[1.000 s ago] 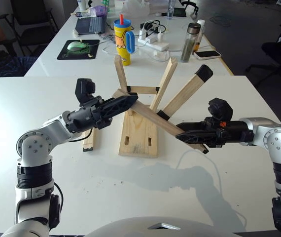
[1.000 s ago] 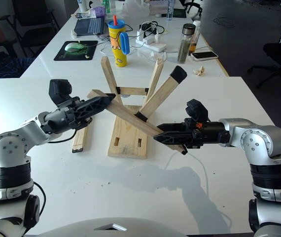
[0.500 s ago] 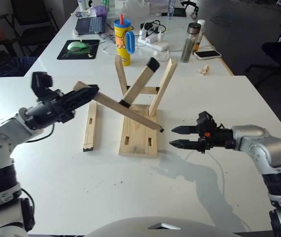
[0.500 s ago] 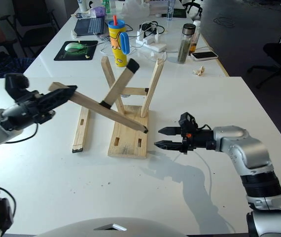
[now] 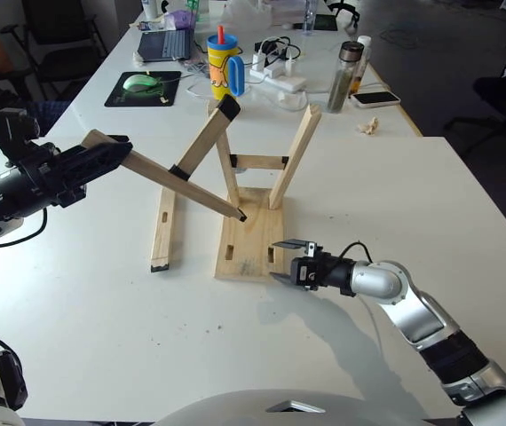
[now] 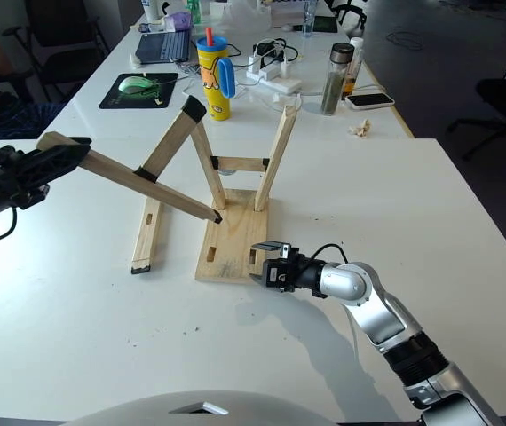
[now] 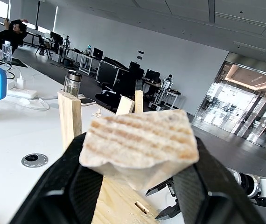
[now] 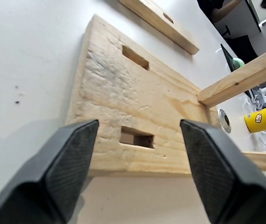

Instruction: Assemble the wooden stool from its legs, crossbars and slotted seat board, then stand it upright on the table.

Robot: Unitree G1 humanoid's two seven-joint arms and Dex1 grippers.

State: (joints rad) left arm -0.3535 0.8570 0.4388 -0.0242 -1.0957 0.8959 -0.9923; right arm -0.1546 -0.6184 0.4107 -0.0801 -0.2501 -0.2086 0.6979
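Left gripper (image 5: 111,151): clenched on the outer end of the held leg (image 5: 191,182), raised well off the table (image 5: 413,195) on the robot's left.

Held leg: its long axis slopes down from the left gripper toward the middle of the scene. A second leg (image 5: 204,138) branches up from it at a dark joint. The lower tip sits over the left half of the seat board (image 5: 251,240), about midway along it (whether it touches the wood cannot be told).

Seat board: flat on the table in front of the robot, long axis running away from it. Two standing legs (image 5: 294,155) joined by a crossbar (image 5: 258,162) are already set in the far end.

Empty slots (image 8: 136,138): in the near half of the board, closer to the robot than the leg's tip, one slightly left of it and the other right of it.

Right gripper (image 5: 286,260): fingers spread and holding nothing, low over the table at the board's near right corner, with the slotted end between its jaws in the wrist view.

Loose slotted bar (image 5: 162,229): lying flat, just left of the board and parallel to it.

Deciding relation: the tip probably has to come back toward the robot and stand steeper to meet a near slot. The right gripper is the nearer one for steadying the board.
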